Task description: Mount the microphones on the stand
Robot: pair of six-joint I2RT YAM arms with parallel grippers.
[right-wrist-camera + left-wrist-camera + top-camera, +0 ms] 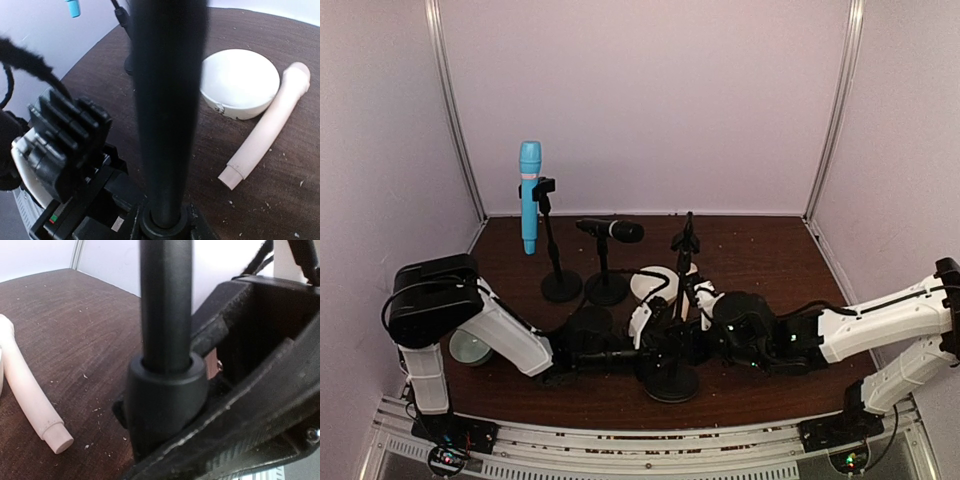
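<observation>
Your left gripper (655, 356) and right gripper (696, 345) clamp the near stand (672, 388); cream-pink microphone (262, 135) lies just beside it, open table (770, 250) beyond.

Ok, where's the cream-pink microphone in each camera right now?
Top external: cream-pink microphone mostly hidden by the arms; probably the pale sliver right of the white bowl.
Left wrist: lying at the left edge, one end nearest the camera.
Right wrist: lying at right, beside the bowl.
Shared landmark: the black stand pole, central in both wrist views.
</observation>
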